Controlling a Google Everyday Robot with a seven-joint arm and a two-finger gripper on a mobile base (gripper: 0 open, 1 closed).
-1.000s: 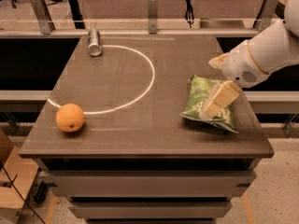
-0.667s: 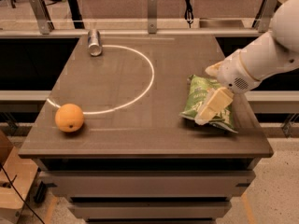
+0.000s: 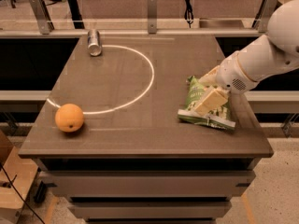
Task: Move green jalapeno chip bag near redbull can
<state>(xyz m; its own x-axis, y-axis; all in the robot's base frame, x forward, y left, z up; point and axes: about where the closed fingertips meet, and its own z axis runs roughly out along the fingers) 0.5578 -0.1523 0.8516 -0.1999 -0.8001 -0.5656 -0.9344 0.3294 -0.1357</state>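
Note:
The green jalapeno chip bag (image 3: 205,107) lies on the right side of the dark table (image 3: 140,139), near its right edge. My gripper (image 3: 210,101), cream-coloured at the end of the white arm, is low over the middle of the bag and touches it. The redbull can (image 3: 94,42) lies at the far left of the table, far from the bag.
An orange (image 3: 69,117) sits at the front left of the table. A white curved line (image 3: 140,85) runs across the tabletop. Metal rails (image 3: 149,22) stand behind the table. A cardboard box (image 3: 11,181) is on the floor at the left.
My arm has come down and moved left, bringing the gripper lower onto the chip bag. The bag has been squeezed; the can and orange have not moved.

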